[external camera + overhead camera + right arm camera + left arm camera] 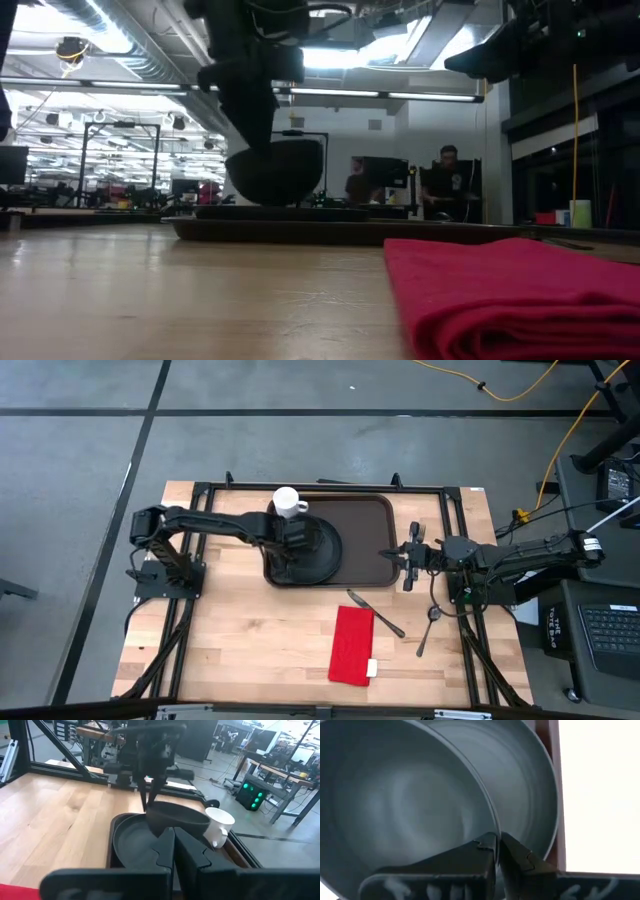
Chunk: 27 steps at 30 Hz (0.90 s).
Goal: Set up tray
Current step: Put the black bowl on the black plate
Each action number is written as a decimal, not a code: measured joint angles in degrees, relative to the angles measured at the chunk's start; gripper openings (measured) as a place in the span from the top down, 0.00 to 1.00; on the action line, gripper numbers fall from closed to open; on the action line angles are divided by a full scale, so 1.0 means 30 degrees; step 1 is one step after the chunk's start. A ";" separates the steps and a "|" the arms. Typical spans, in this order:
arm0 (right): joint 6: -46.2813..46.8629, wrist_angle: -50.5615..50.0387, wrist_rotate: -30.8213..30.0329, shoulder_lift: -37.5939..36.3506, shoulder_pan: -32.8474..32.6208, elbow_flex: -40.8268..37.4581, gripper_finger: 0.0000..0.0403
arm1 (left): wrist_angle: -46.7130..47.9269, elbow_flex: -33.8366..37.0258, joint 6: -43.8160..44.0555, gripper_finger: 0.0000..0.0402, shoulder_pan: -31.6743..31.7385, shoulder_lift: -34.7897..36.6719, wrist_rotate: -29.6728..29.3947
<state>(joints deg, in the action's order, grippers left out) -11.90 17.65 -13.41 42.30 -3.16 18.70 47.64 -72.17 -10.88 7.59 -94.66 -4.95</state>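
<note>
Left arm reaches from the counter's (250, 650) left side across to the tray (365, 540); its end effector (498, 851) is clenched on the rim of a dark bowl (177, 820), held tilted above the round black plate (132, 840). The plate lies on the left part of the tray, which sits at the far middle of the counter. A white mug (288, 501) stands at the tray's far left corner, just beside the bowl. Right arm extends from the right; its end effector (397, 554), fingers pressed together and empty, hovers at the tray's right rim. Nearer the front edge lie a knife (375, 613), a spoon (428, 628) and a red folded napkin (352, 645), the knife's tip and the napkin close to the tray, with bare wood to the left.
</note>
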 joint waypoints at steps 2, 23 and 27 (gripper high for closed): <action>0.0567 0.0007 -0.0020 0.0000 -0.0007 0.0000 0.97 | -0.0051 -0.0003 -0.0108 0.99 -0.0013 -0.0316 -0.0027; 0.0895 0.1063 -0.0175 0.0029 -0.0007 0.0000 0.97 | 0.0035 -0.0003 -0.0647 0.99 -0.0027 -0.0967 -0.0023; 0.0895 0.1063 -0.0175 0.0029 -0.0001 0.0000 0.97 | 0.0028 -0.0003 -0.0644 0.99 -0.0027 -0.0967 -0.0023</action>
<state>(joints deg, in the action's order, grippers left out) -9.21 20.84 -13.93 42.39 -3.16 18.70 47.72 -72.18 -12.81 7.51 -97.56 -5.02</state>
